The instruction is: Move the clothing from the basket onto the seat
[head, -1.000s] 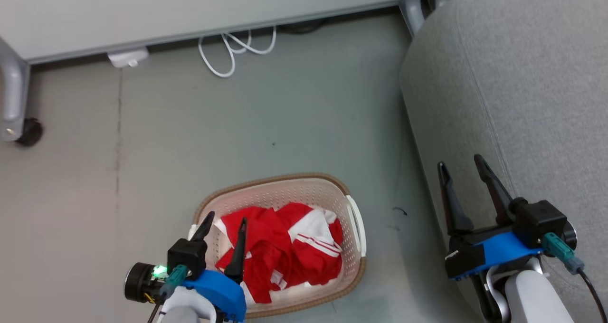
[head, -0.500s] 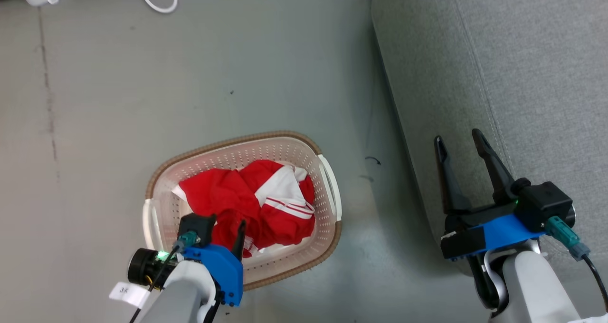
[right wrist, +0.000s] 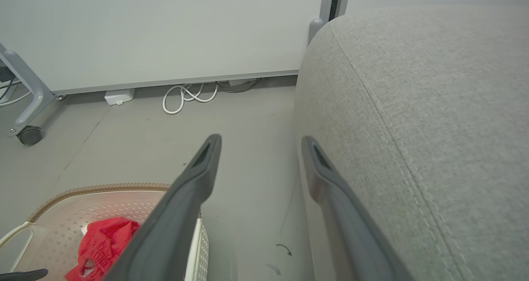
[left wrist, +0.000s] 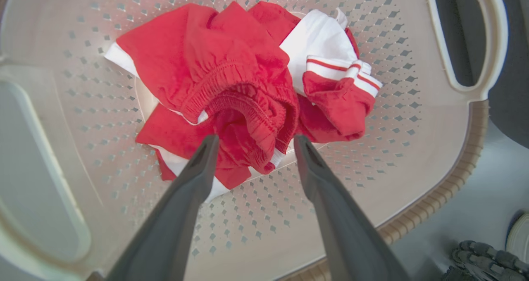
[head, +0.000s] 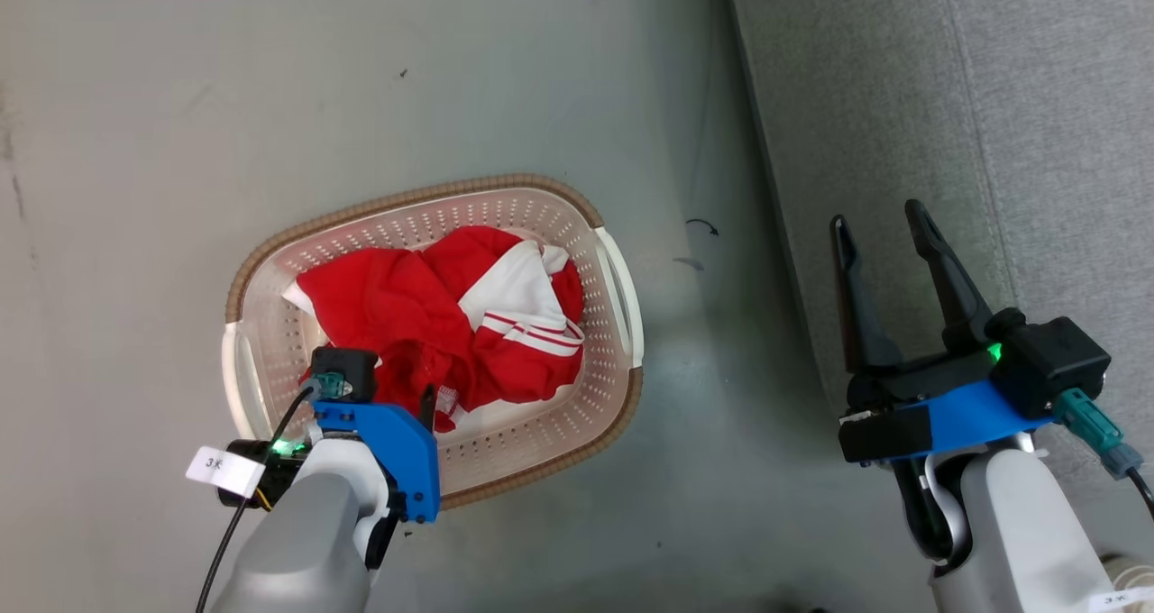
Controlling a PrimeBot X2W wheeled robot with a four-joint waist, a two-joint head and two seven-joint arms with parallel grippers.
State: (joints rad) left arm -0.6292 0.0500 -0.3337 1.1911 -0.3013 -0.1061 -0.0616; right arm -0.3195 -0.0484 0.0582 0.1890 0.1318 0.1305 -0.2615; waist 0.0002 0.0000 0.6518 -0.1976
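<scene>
Clothing [head: 424, 306], crumpled red and white, lies in your perforated basket [head: 406, 200] from the head; right claw [head: 877, 218] gapes beside the grey woven sofa [head: 992, 99]. Left wrist: left claw [left wrist: 255, 140] spread over a gathered waistband [left wrist: 231, 82]. Right wrist adds a looped white cable [right wrist: 186, 97].

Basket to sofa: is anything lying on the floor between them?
Nothing lies there. The head view shows bare grey floor between the basket and the sofa, with just a small dark curled mark on it.
</scene>
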